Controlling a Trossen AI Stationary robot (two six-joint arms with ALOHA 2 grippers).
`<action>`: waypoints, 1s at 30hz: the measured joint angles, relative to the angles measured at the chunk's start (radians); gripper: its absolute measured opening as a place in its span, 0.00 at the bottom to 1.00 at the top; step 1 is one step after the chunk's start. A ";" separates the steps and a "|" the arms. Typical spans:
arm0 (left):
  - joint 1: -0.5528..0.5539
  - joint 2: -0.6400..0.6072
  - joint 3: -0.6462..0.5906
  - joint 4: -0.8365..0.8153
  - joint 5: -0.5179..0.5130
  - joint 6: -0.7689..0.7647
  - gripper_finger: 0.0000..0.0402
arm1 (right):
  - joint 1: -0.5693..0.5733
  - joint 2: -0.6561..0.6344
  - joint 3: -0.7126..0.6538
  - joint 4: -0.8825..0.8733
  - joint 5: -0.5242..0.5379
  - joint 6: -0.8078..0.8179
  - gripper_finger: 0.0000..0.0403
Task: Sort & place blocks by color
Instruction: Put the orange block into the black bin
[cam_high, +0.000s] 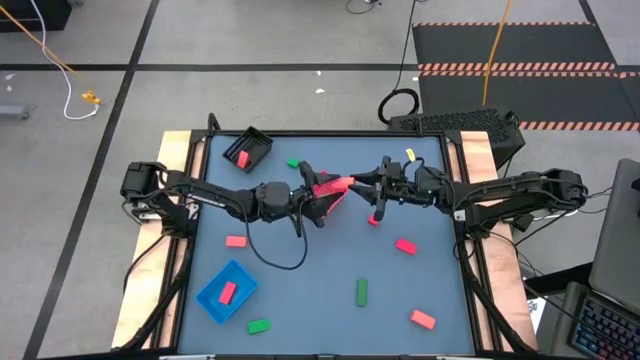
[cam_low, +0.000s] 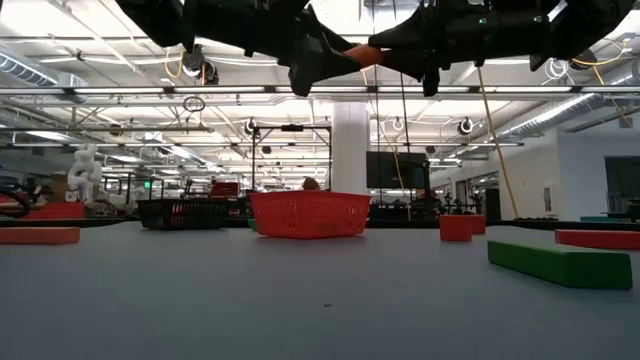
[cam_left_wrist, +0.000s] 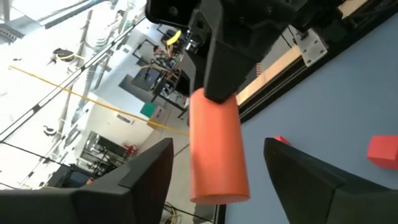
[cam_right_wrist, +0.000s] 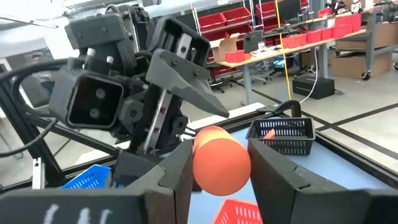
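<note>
Presently, high above the middle of the bench (cam_high: 300, 310), I am holding a red-orange block (cam_left_wrist: 214, 155) in my right claw (cam_right_wrist: 222, 165), whose fingers are pressing against both of its sides. The block is round-ended and oblong, and its long axis is pointing away from the right claw and straight into my left claw (cam_left_wrist: 217, 146), which is facing it from the opposite side. The left claw's fingers (cam_left_wrist: 149, 168) are standing apart on either side of the block's free end, not touching it and gripping nothing. The coming move, as I judge it, is a handover: the left claw is already the nearer one to the free end and needs only to close across the short axis. Other blocks, such as a green bar (cam_high: 362, 291), are lying scattered on the bench below, well apart from both claws.
</note>
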 joint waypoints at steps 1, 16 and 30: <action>0.000 0.000 0.000 -0.001 0.000 0.000 0.60 | 0.000 0.000 0.000 0.000 0.000 0.000 0.30; 0.000 0.000 0.000 -0.009 -0.003 -0.025 0.38 | 0.000 0.000 0.000 -0.002 0.000 0.000 0.30; 0.001 0.000 0.000 -0.011 -0.010 -0.027 0.37 | -0.001 0.000 0.000 0.000 -0.022 0.000 0.30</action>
